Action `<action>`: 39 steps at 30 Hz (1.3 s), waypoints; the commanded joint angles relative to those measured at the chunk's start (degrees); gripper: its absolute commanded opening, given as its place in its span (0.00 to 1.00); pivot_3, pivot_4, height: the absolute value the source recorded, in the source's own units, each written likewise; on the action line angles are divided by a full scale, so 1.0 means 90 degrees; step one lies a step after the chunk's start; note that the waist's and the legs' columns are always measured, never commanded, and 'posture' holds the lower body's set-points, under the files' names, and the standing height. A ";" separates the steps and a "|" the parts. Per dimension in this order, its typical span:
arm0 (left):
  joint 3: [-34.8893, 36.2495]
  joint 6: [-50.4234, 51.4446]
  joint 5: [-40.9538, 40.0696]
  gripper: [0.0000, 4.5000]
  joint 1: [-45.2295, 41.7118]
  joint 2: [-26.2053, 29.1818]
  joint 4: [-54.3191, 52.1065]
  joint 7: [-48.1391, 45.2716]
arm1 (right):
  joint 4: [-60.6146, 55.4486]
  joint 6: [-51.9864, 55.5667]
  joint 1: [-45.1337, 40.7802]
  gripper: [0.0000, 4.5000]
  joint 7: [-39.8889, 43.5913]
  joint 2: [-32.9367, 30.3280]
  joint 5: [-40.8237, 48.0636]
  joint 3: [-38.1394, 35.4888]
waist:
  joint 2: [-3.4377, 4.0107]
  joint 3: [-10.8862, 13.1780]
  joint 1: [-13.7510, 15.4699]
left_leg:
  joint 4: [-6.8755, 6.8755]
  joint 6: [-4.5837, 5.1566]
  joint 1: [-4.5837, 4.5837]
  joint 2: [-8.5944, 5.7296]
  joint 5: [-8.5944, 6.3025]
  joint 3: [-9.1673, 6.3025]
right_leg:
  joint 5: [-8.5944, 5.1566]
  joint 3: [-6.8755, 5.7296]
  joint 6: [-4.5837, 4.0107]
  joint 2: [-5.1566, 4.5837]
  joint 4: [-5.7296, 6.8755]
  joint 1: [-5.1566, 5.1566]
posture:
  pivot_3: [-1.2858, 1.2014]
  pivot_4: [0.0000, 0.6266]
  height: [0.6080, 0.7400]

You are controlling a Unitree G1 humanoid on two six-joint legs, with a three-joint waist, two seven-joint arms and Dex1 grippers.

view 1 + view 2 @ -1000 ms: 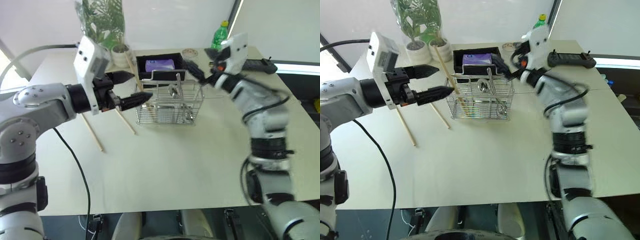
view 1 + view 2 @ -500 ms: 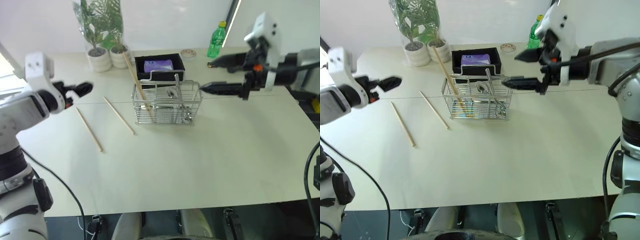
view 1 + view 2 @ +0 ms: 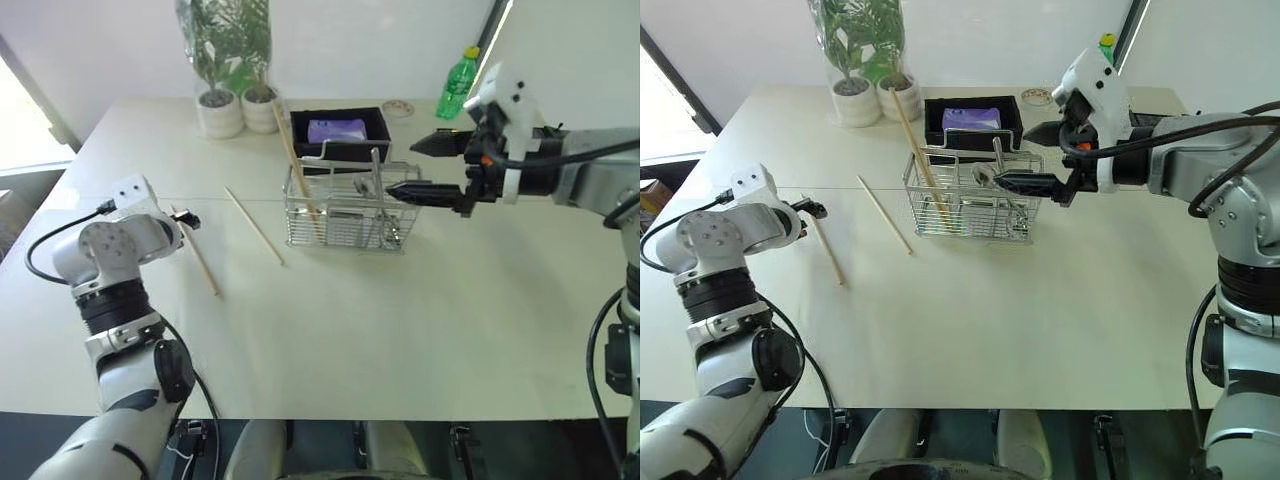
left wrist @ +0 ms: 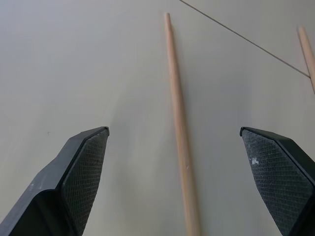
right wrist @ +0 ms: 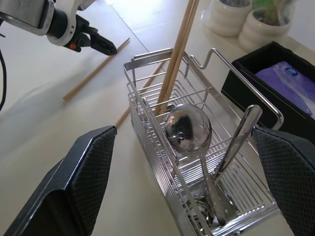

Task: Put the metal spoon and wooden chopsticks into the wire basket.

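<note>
The basket (image 3: pixel 974 196) stands mid-tabletop (image 3: pixel 1040 300) with the spoon (image 5: pixel 188 130) upright inside it, bowl up, and chopsticks (image 3: pixel 914 142) leaning in its left end, tips slanting out toward 11 o'clock. Two more chopsticks lie flat on the tabletop at the basket's 9 o'clock, one (image 3: pixel 884 214) near it and one (image 3: pixel 826 246) farther out, apart from each other. The left pincer (image 4: pixel 184 172) is wide and empty, low over the farther stick with a finger on either side of it, while the right pincer (image 3: pixel 1033 155) is wide and empty, hanging just above the basket's right end.
</note>
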 commanded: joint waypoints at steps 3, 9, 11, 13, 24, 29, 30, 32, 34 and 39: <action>0.0395 -0.0470 0.0385 1.00 -0.0994 0.0118 0.1438 0.0116 | -0.0198 0.0089 0.0055 1.00 -0.0307 0.0077 0.0097 -0.0382 | 0.0000 0.0000 -0.0003 | 0.0002 -0.0001 0.0000 -0.0001 0.0001 0.0001 | 0.0001 -0.0001 0.0002 0.0000 0.0001 0.0001 | 0.52 0.24 0.82; 0.0297 -0.0993 0.0716 1.00 -0.2060 0.0525 0.3373 -0.0114 | -0.0293 0.0151 0.0132 1.00 -0.0578 0.0264 0.0166 -0.0453 | -0.0001 0.0000 -0.0023 | 0.0001 -0.0001 -0.0001 -0.0002 0.0001 0.0001 | 0.0005 -0.0003 0.0008 0.0000 0.0000 0.0000 | 0.52 0.24 0.82; 0.0145 -0.1279 0.0880 1.00 -0.2299 0.0685 0.3932 -0.0239 | -0.0313 0.0218 0.0153 1.00 -0.0698 0.0346 0.0196 -0.0520 | -0.0001 0.0000 -0.0046 | -0.0001 -0.0001 0.0000 -0.0002 0.0001 0.0001 | 0.0006 -0.0003 0.0010 0.0000 0.0001 -0.0001 | 0.52 0.24 0.82; 0.0002 -0.1534 0.1028 1.00 -0.2507 0.0823 0.4453 -0.0346 | -0.0331 0.0265 0.0188 1.00 -0.0829 0.0411 0.0220 -0.0586 | -0.0001 0.0000 -0.0055 | -0.0003 -0.0001 0.0000 -0.0002 0.0001 0.0001 | 0.0007 -0.0003 0.0011 0.0000 0.0002 -0.0002 | 0.52 0.24 0.82; -0.0193 -0.2275 0.1301 1.00 -0.2909 0.1124 0.5817 -0.0538 | -0.0533 0.0599 0.0328 1.00 -0.1441 0.0713 0.0485 -0.0984 | -0.0001 0.0000 -0.0052 | -0.0004 -0.0001 0.0000 -0.0002 0.0001 0.0001 | 0.0010 -0.0003 0.0016 -0.0004 0.0005 -0.0004 | 0.52 0.24 0.82; -0.0154 -0.2615 0.1312 1.00 -0.2927 0.1153 0.6180 -0.0535 | -0.0606 0.0795 0.0285 1.00 -0.1655 0.0802 0.0633 -0.1135 | -0.0001 -0.0001 -0.0051 | -0.0003 -0.0001 0.0000 -0.0003 0.0001 0.0001 | 0.0011 -0.0004 0.0017 -0.0005 0.0008 -0.0005 | 0.52 0.24 0.82; -0.0134 -0.2651 0.1298 1.00 -0.2929 0.1156 0.6228 -0.0525 | -0.0618 0.0817 0.0293 1.00 -0.1685 0.0788 0.0647 -0.1143 | 0.0000 0.0000 -0.0051 | -0.0003 -0.0001 0.0000 -0.0003 0.0001 0.0001 | 0.0012 -0.0004 0.0017 -0.0005 0.0008 -0.0005 | 0.52 0.24 0.82; -0.0128 -0.2702 0.1282 0.95 -0.2937 0.1154 0.6291 -0.0541 | -0.0646 0.0820 0.0329 1.00 -0.1685 0.0727 0.0659 -0.1134 | 0.0000 -0.0001 -0.0052 | -0.0002 -0.0001 0.0001 -0.0003 0.0001 0.0001 | 0.0013 -0.0004 0.0017 -0.0005 0.0008 -0.0004 | 0.52 0.24 0.82; -0.0119 -0.2735 0.1262 0.83 -0.2950 0.1152 0.6337 -0.0545 | -0.0665 0.0838 0.0347 1.00 -0.1675 0.0687 0.0672 -0.1129 | 0.0000 -0.0001 -0.0053 | -0.0002 -0.0001 0.0001 -0.0003 0.0001 0.0001 | 0.0013 -0.0004 0.0018 -0.0005 0.0008 -0.0004 | 0.52 0.24 0.82; -0.0048 -0.2782 0.1188 0.26 -0.2960 0.1155 0.6402 -0.0503 | -0.0701 0.0838 0.0395 1.00 -0.1624 0.0592 0.0671 -0.1091 | 0.0000 -0.0001 -0.0039 | -0.0002 -0.0001 0.0000 -0.0004 0.0001 0.0001 | 0.0013 -0.0004 0.0019 -0.0006 0.0008 -0.0004 | 0.52 0.24 0.82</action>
